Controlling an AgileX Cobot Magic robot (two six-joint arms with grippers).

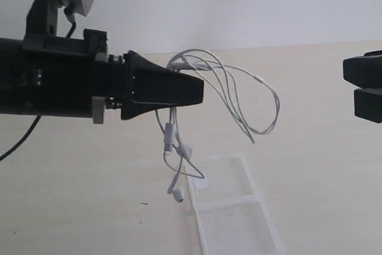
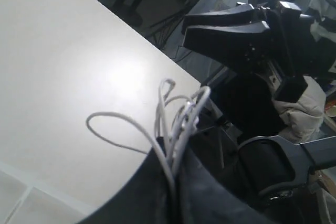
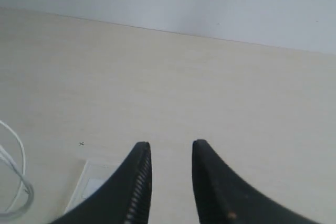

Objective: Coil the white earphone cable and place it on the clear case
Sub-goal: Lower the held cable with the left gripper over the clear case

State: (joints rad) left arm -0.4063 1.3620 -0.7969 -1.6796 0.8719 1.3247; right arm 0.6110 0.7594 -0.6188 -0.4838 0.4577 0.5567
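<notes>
Clamped shut, my left tool (image 1: pixel 200 91) has hold of the white earphone cable (image 1: pixel 239 97), pinching several strands together between its fingertips. It hangs in the air above the table (image 1: pixel 71 195), reaching in from the left side of the exterior view.

From the grip, loose loops of the cable arc out to the right in the air. The widest one curves round and dips to a low point well short of my right tool (image 3: pixel 170 148). Other strands fall straight down under the left tool. The small inline remote (image 1: pixel 169 135) hangs just below it and one earbud (image 1: pixel 185 150) a little lower. The second earbud (image 1: pixel 176 194) is lowest of all, just beside the corner of the clear case (image 1: pixel 239 228) that carries a small white sticker (image 1: pixel 202 183). I cannot tell whether that lowest earbud touches the table.

The clear case lies flat and opened out on the table, its two halves side by side, below and to the right of the left tool.

My right tool is partly open, with a narrow gap between its two fingers and nothing in it. It sits at the right edge of the exterior view, well apart from the cable. Its own wrist view shows pale table ahead, with a loop of the cable and a corner of the case at the edge.
</notes>
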